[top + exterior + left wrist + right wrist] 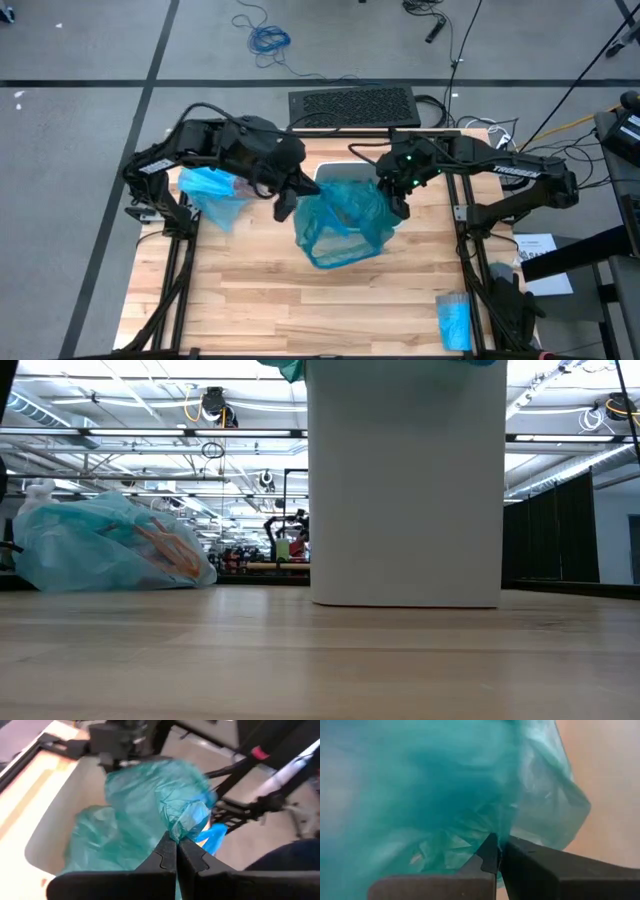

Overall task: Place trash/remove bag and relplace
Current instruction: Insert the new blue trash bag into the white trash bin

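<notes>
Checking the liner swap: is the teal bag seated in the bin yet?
Not seated. The teal bag hangs spread between left gripper and right gripper, above the white bin.

A pale wooden counter (pixel 300 300) fills the lower middle of the high view. At its upper centre stands a white bin (pixel 405 490), with a teal-green plastic bag (pixel 345 225) bunched over its opening and spilling toward the frame's centre. A small bright-blue roll (pixel 453 320) lies at the counter's lower right. Above the counter's top edge sits a black keyboard (pixel 352 105). A coiled blue cable (pixel 268 40) lies on the grey floor at upper centre.
</notes>
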`<state>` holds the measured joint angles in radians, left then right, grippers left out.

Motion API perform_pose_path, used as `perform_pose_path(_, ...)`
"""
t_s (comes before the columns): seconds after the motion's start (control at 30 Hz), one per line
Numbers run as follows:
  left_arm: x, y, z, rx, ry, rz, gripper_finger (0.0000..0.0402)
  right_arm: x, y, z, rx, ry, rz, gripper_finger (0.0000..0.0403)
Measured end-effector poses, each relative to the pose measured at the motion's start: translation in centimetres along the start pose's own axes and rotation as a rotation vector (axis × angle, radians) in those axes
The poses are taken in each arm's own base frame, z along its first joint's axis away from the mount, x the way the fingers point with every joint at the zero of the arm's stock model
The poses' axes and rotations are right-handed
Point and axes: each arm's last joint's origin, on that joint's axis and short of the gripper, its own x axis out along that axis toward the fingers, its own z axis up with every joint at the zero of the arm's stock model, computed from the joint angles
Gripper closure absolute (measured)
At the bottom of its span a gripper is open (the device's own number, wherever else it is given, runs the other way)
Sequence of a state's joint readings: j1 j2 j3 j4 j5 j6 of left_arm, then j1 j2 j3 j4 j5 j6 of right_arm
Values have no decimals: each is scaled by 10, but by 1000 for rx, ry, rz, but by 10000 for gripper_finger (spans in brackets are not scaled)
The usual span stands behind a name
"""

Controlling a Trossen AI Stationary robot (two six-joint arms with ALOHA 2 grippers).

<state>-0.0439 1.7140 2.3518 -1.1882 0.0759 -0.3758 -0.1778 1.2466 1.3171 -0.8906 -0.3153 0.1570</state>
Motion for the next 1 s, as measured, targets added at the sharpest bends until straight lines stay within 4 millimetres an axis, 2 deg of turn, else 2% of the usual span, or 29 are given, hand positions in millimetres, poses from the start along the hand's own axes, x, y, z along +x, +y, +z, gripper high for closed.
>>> perform_pose_path(0.1,27,4,-2,4,47,46,402,-1,1,1,-6,-18,6,403)
perform_pose_path(0.27,82,15,-9,31,152,135,402,-3,0,1,8,-25,2,402)
perform_pose_path(0.37,97,21,-13,46,190,176,402,-3,0,1,20,-22,2,398)
perform_pose_path(0.47,97,20,-10,58,153,191,401,-8,1,0,32,-35,4,394)
perform_pose_path(0.6,84,18,-6,60,110,198,385,-20,5,-2,22,-71,11,381)
perform_pose_path(0.77,70,16,-4,60,86,191,355,-41,11,-8,1,-133,22,339)
perform_pose_path(0.9,67,14,-4,64,99,140,347,-61,17,-12,-2,-217,35,308)
perform_pose_path(1.0,67,13,-4,65,103,127,346,-73,20,-17,8,-258,46,300)
